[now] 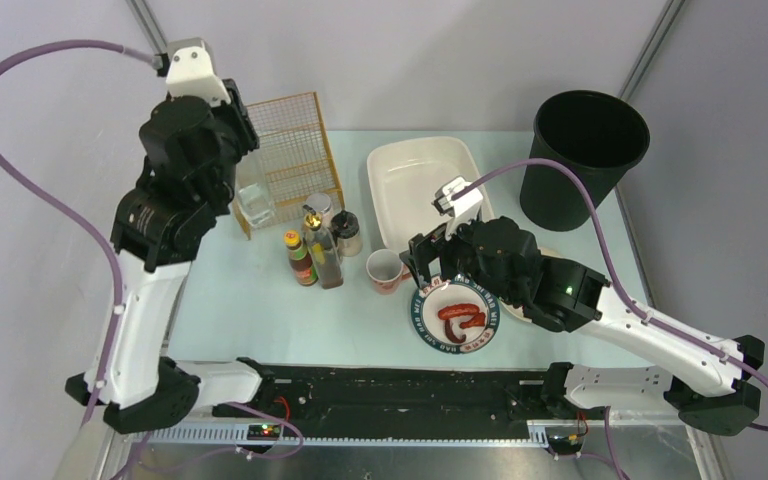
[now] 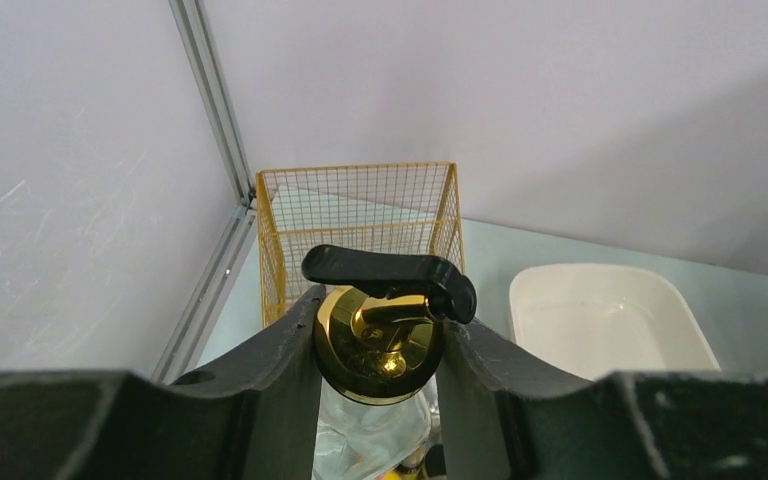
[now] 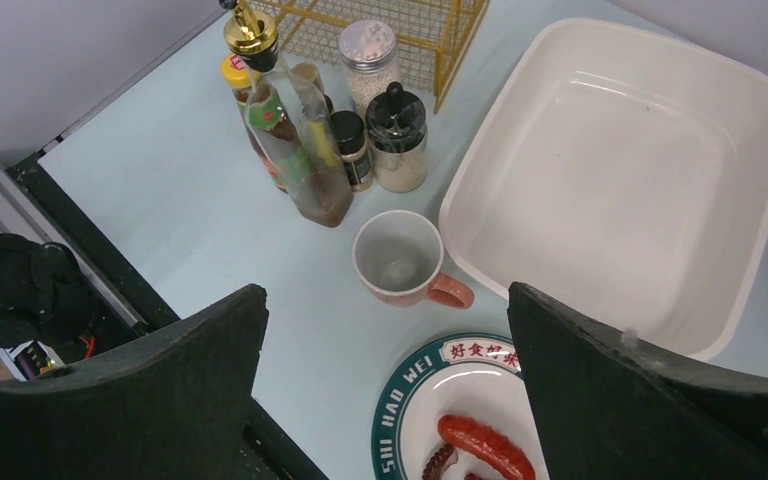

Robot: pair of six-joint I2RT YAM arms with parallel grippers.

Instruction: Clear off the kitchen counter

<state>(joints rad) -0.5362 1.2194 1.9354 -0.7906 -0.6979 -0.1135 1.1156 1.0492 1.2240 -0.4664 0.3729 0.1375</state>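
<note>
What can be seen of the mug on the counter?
The mug is salmon-pink outside and white inside, ceramic by its look, with one loop handle pointing toward the plate. It stands upright and empty on the pale blue counter, between the cluster of condiment bottles and the white basin. Whether its handle meets the basin's rim cannot be told; nothing else touches it.
</note>
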